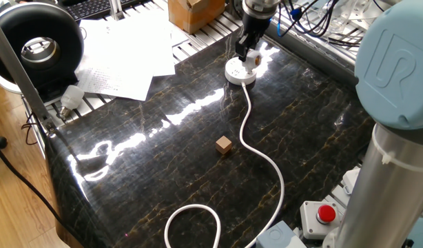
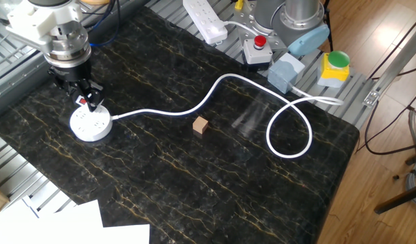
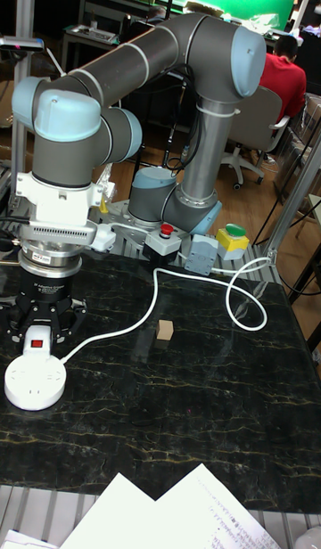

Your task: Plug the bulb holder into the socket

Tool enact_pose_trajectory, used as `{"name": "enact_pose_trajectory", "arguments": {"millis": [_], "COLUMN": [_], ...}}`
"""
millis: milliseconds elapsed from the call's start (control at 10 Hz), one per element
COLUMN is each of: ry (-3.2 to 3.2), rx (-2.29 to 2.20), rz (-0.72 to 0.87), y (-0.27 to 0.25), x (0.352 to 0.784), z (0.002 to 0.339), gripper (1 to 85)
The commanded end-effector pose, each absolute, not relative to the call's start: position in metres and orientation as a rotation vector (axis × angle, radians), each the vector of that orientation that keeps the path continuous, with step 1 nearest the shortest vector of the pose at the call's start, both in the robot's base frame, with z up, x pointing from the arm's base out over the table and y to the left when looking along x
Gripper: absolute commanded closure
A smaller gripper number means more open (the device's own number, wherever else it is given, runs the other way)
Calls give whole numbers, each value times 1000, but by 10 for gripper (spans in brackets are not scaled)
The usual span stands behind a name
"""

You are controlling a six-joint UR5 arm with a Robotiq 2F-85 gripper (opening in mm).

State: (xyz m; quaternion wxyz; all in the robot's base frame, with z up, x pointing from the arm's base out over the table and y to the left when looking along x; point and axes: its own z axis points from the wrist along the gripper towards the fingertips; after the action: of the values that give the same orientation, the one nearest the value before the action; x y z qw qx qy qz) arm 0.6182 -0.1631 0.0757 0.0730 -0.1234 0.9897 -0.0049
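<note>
Black gold-veined marble table [image 2: 194, 176], white round socket [image 2: 91, 125] with white cord [image 2: 215, 91], brown wooden cube [image 2: 200, 125], white bulb holder [image 3: 36, 343] with red patch, white papers [image 1: 122, 52].

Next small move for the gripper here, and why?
Probably a short straight descent. The gripper holds the bulb holder just above the socket, near its far edge, not visibly seated. Check alignment with the holes first; the pins cannot be seen.
</note>
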Motion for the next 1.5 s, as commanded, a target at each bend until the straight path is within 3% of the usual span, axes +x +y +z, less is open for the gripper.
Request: {"name": "enact_pose_trajectory", "arguments": {"millis": [0,1000,1400], "ry": [2948,2940,2939], "rx": [-403,-441,-443], "rz": [1,20,52], "y": [-162,-161,-156], "x": [620,617,616], "z": [77,77,75], "gripper": [593,457,333]}}
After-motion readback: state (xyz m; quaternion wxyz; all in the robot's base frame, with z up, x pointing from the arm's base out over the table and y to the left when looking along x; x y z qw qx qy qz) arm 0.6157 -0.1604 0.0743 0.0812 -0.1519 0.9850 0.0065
